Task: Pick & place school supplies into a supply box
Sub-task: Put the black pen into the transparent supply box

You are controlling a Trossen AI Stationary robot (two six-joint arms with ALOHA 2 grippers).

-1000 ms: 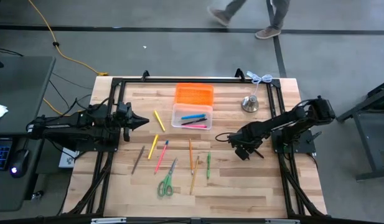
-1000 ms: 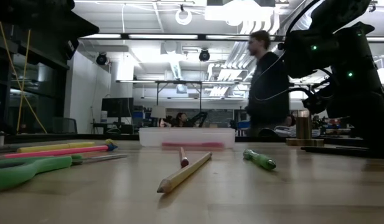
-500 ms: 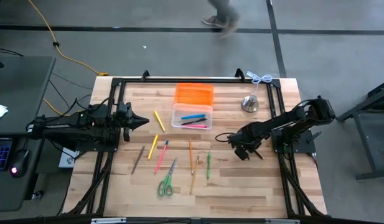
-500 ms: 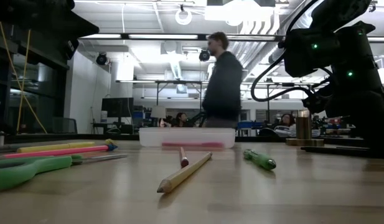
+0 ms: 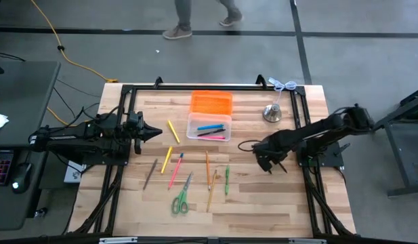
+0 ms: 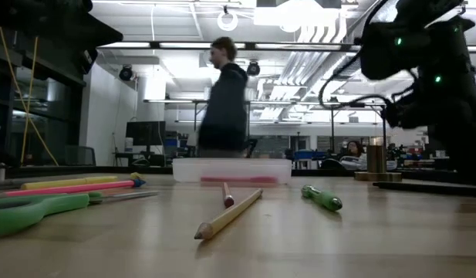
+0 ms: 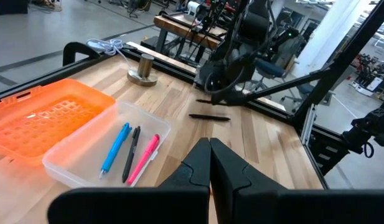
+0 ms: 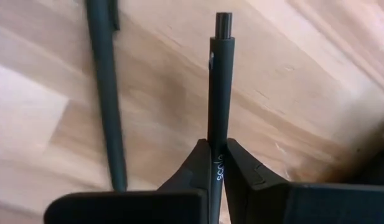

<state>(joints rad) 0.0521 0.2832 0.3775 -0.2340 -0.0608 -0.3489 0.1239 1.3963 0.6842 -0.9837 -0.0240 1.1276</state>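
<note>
The supply box [image 5: 209, 127] is a clear tub with its orange lid [image 5: 211, 103] open on the far side; blue, black and pink pens lie in it [image 7: 129, 155]. Loose school supplies lie on the table nearer the front: yellow pens [image 5: 166, 159], a pink one [image 5: 175, 169], an orange one [image 5: 208, 168], a green one [image 5: 227, 179], pencils [image 5: 212, 190] and green scissors [image 5: 181, 200]. My right gripper [image 5: 266, 163] points down, shut on a black pen [image 8: 220, 93]. A second black pen [image 7: 209, 116] lies on the table beside it. My left gripper [image 5: 158, 133] waits shut at the left. My right gripper pinches the black pen's barrel [image 8: 216, 163] between its two fingers, which come from above and lie across the pen. The pen lies about level; its button end [image 8: 224, 20] sticks out past the fingers. It looks lifted off the wood.
A silvery bell [image 5: 272, 112] stands at the far right of the table, with a white cord [image 5: 283, 85] at the corner behind it. A black frame runs along the table's edges. A person walks across the floor beyond the far edge.
My right gripper has risen a little and shifted slightly toward the table's right edge. The person in the background has walked from right to left.
</note>
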